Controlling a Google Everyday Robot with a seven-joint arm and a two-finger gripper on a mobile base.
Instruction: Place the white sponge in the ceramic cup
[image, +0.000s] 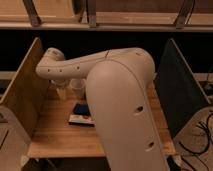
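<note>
My arm (115, 100) fills the middle of the camera view and reaches left over the wooden table (55, 135). My gripper (61, 90) hangs under the arm's far end at the back left of the table. A small pale round thing right beside it, to the right, looks like the ceramic cup (77, 86). It is partly hidden by the arm. A flat thing (81, 115), dark blue and white on top, lies flat on the table in front of the cup, apart from the gripper and against the arm's edge.
A wooden side panel (22, 85) walls the table's left side and a dark panel (177, 85) walls the right. Shelving (100, 20) runs along the back. Cables (202, 130) lie on the floor at the right. The arm hides the table's right half.
</note>
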